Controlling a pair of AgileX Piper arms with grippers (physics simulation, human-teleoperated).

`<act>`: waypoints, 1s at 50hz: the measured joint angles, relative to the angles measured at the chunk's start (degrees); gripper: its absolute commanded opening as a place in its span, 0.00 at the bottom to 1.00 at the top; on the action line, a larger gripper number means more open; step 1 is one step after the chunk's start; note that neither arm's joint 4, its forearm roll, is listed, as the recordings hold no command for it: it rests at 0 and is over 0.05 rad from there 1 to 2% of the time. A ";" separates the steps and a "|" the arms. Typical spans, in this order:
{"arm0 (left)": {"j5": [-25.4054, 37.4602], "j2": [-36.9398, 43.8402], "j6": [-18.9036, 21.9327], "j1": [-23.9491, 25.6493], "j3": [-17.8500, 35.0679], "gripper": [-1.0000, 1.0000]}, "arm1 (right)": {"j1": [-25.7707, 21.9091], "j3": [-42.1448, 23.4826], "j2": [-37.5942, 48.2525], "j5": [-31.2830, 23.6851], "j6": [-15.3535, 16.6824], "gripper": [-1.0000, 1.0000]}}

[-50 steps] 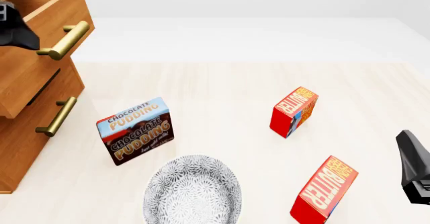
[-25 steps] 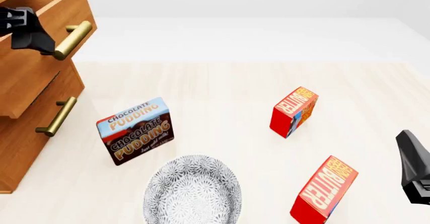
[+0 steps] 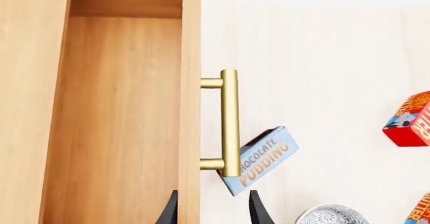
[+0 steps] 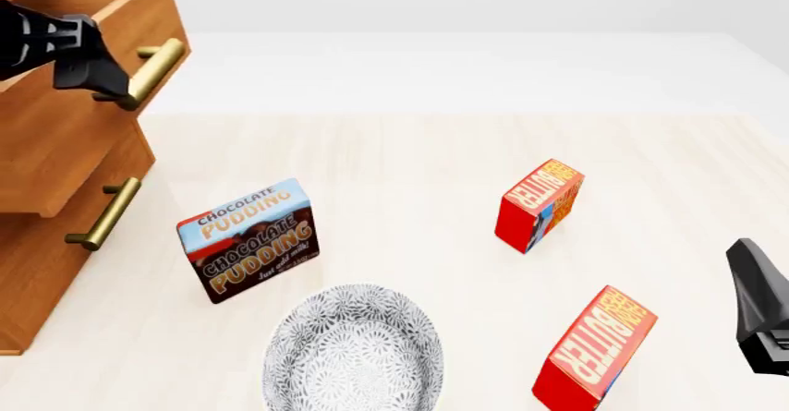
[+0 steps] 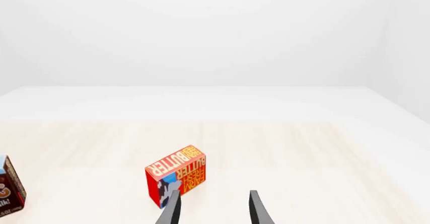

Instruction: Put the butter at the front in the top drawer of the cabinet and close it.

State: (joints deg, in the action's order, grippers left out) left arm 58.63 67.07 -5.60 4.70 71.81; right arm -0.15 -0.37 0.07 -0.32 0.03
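two butter cartons on the table, the far one standing on edge, the near one lying flat. item wanted: the butter (image 4: 596, 348) nearer the camera, low on the right side of the front view, just beside the right gripper (image 4: 762, 311). second butter carton (image 4: 540, 205) stands farther back, well apart from the first; it is the one that shows in the right wrist view.

one cabinet (image 4: 37, 272) at the left edge. top drawer (image 4: 68, 143) pulled out, its inside bare wood in the left wrist view, so room is ready for the carton. lower drawer (image 4: 74, 203) shut.

left gripper (image 4: 92, 60): beside the near end of the drawer's brass handle (image 4: 154, 71). in its wrist view the fingers stand apart, one on the drawer front's inner side and one on the handle's side, gripping nothing.

right gripper: low at the right edge of the front view, fingers parted and empty in its wrist view, pointed along the table toward the far carton. judged to be waiting for the drawer.

one chocolate pudding box (image 4: 250, 238) and one patterned bowl (image 4: 353, 348) between cabinet and cartons; neither part of the job, both in the likely carrying path.

status, as judged: drawer open, carton not yet picked up.
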 measured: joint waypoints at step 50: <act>-1.87 3.53 -3.39 9.47 1.59 1.00 | -0.09 -0.04 0.01 -0.03 0.00 1.00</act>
State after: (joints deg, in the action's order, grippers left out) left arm 56.75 70.61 -9.00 14.17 73.41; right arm -0.24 -0.41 0.08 -0.35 0.03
